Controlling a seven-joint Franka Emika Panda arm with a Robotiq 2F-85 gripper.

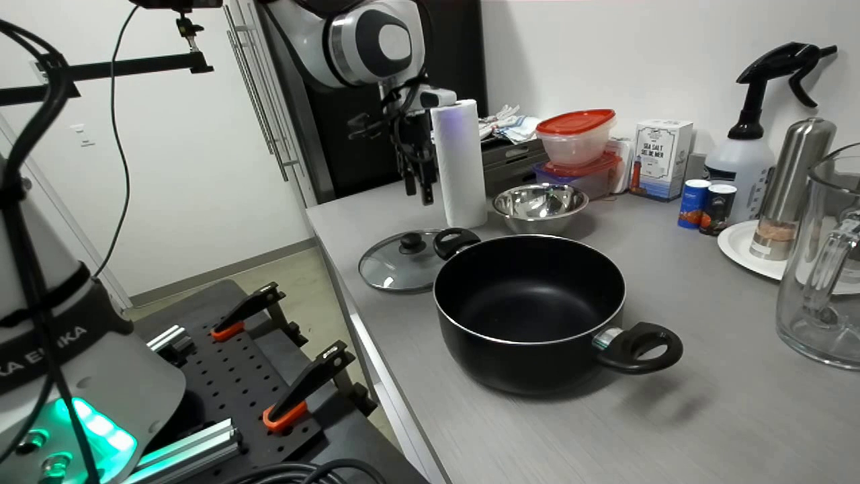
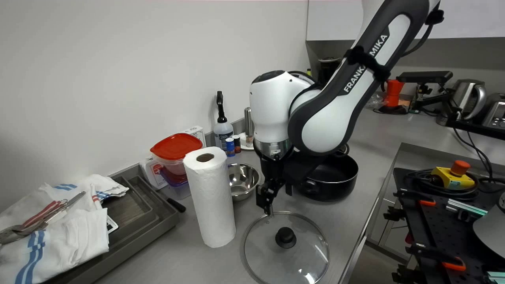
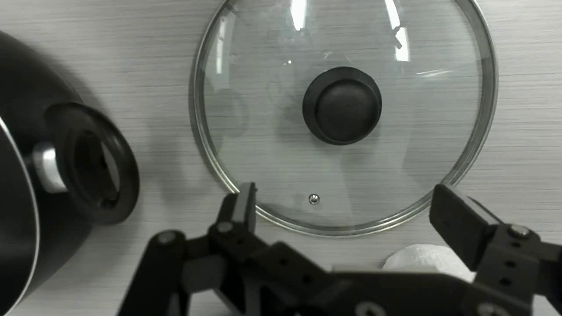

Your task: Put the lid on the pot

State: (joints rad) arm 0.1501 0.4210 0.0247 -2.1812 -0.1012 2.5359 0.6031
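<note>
The lid (image 1: 395,267) is round clear glass with a metal rim and dark knob. It lies flat on the counter, knob up, beside the pot, and shows in an exterior view (image 2: 286,238) and in the wrist view (image 3: 342,105). The black pot (image 1: 524,363) stands upright and uncovered; the arm partly hides it in an exterior view (image 2: 339,188). Its wall and one loop handle show at the left of the wrist view (image 3: 26,79). My gripper (image 1: 419,191) is open and empty above the lid. In the wrist view its fingers (image 3: 344,189) are spread over the lid's near rim, short of the knob.
A paper towel roll (image 1: 459,165) stands close beside the gripper and lid. A steel bowl (image 1: 541,208) stands behind the pot. Food containers (image 1: 576,138), a salt box (image 1: 662,159), a spray bottle (image 1: 742,161) and a glass pitcher (image 1: 823,282) are further off. A tray (image 2: 150,221) holds towels.
</note>
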